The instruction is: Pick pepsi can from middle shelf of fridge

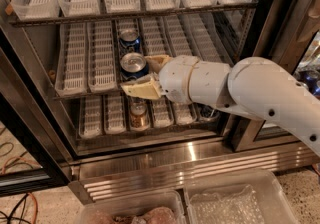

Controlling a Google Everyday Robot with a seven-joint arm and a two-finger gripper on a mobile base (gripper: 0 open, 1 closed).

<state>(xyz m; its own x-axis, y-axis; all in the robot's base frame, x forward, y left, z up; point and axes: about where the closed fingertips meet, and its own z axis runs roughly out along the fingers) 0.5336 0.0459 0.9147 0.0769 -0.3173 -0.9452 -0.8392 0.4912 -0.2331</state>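
**Fridge (pixel 265 13) shelves: pepsi can (pixel 133 68) held by gripper (pixel 137 74)**

Whitish lane trays are ranged along the middle shelf (pixel 72 68). One lane is occupied by the pepsi can at its front end, with a second blue can (pixel 130 40) behind it. On the rack below, a gold-brown can (pixel 139 114) is lodged in a tray. The pepsi can is clasped between the gripper's two cream fingers (pixel 142 89), which are closed against its sides. Only its silver top and blue wall are shown; no lettering can be read. Two clear bins (pixel 230 175) are seen in the foreground.
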